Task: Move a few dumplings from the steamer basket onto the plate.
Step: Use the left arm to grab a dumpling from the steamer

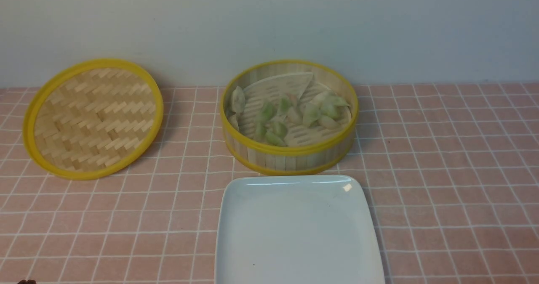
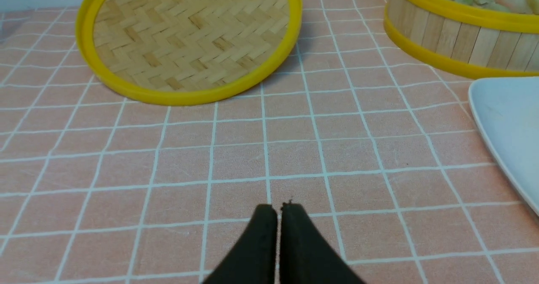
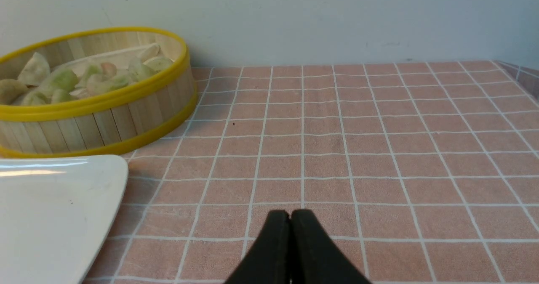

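Observation:
The round bamboo steamer basket stands at the back centre, holding several pale green and whitish dumplings. In front of it lies the white square plate, with nothing on it. My left gripper hovers shut and empty over the pink tiles, left of the plate and well short of the basket. My right gripper is shut too, holding nothing, over tiles to the right of the plate and the basket, where dumplings show above the rim. Neither arm shows in the front view.
The flat woven lid with a yellow rim leans at the back left, also in the left wrist view as the lid. A pale wall closes the back. The tiled cloth's right edge folds down at far right.

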You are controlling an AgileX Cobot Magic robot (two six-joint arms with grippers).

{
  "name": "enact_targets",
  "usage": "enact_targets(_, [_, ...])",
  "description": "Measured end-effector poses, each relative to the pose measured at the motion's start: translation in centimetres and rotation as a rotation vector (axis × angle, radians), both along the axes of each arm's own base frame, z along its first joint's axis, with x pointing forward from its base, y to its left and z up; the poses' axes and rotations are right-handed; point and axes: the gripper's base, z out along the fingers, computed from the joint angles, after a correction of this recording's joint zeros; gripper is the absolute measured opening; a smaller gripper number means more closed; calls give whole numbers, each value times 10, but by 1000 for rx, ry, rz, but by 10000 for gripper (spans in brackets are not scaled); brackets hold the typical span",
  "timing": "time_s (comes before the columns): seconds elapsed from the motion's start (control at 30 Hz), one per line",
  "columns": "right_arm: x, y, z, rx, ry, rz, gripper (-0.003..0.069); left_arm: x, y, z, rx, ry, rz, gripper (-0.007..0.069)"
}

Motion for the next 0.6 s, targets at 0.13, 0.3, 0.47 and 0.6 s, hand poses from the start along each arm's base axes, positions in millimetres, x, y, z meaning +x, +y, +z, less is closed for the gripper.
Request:
enact_targets(0.13, [0, 0, 0, 0, 0, 0, -15, 0, 0, 0, 1, -1, 0, -6])
enact_targets(0.3, [0, 0, 0, 0, 0, 0, -15, 0, 0, 0, 1, -4, 0, -6])
enact_targets(0.47, [0, 0, 0, 0, 0, 0, -15, 0, 0, 0, 1, -4, 0, -6])
enact_targets(0.6, [1, 1, 2, 44, -29, 4, -15, 0, 0, 0, 1, -4, 0, -6])
